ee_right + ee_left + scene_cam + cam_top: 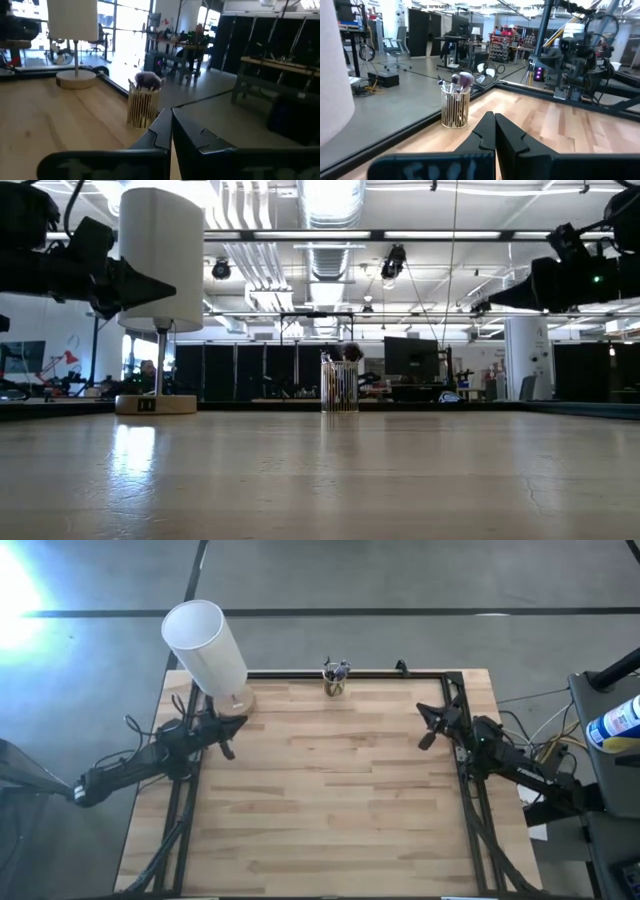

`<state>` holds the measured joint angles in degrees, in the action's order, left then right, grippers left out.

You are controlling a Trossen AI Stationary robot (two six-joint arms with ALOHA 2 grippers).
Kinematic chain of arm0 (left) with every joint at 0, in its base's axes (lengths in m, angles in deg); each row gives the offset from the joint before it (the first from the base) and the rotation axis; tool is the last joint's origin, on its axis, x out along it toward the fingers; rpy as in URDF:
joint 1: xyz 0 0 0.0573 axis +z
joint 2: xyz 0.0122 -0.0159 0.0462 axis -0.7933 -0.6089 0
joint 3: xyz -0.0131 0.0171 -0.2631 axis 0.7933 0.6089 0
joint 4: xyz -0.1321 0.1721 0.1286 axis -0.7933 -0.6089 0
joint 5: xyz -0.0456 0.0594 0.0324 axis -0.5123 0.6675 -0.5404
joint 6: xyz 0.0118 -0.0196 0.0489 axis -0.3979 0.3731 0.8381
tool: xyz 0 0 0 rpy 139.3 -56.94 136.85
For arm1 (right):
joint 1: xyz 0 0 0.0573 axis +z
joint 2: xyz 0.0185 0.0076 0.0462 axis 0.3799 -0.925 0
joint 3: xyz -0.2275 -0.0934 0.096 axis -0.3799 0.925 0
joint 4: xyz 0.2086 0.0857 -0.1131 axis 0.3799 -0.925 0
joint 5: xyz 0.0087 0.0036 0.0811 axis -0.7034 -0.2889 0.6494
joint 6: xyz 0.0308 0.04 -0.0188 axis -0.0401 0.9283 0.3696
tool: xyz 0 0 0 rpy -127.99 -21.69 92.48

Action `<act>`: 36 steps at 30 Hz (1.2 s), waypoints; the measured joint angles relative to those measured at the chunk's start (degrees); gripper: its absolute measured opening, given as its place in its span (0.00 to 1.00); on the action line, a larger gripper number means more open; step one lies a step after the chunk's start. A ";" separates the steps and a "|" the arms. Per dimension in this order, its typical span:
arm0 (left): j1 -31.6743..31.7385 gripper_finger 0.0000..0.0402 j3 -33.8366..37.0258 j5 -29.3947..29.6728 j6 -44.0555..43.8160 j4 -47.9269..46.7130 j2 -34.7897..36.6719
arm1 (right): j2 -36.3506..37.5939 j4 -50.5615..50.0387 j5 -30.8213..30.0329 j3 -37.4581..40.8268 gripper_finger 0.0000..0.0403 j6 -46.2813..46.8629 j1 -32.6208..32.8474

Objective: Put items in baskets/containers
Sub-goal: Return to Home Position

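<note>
Both closed: left tool (pixel 494 115), right tool (pixel 171 111) | brushes (pixel 460 80) in cup (pixel 455 109), midway between, well apart

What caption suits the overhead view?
Brushes in the cup at the table's rear edge; left gripper and right gripper hover aside.

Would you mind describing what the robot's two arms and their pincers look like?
The left arm and the right arm are dark, slim and jointed, with thin black cables looping beside them. The left pincer and the right pincer each have two black fingers tapering to wedge tips. A black bar behind the left fingers carries faint pale lettering, unreadable.
</note>
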<state>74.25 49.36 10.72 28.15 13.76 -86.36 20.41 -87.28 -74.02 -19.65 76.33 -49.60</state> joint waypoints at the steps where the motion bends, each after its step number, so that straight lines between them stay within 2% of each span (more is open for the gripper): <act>1: 0.00 0.00 0.02 -0.10 -0.32 0.00 -0.02 | -0.41 -0.28 0.20 0.04 0.02 -0.42 0.00; 8: -0.02 0.00 0.09 -0.15 -0.40 0.11 -0.50 | -0.81 2.34 -0.09 0.06 0.02 2.90 0.00; 21: -0.02 0.00 0.09 -0.18 -0.45 0.09 -0.52 | -0.72 4.93 0.05 0.06 0.02 15.52 0.01; 36: -0.02 0.00 0.15 -0.29 -0.45 0.17 -0.52 | -0.72 4.90 0.04 0.06 0.02 16.42 0.00</act>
<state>74.23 49.51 10.42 27.71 13.94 -86.88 19.69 -82.37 -73.98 -19.59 92.75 -49.60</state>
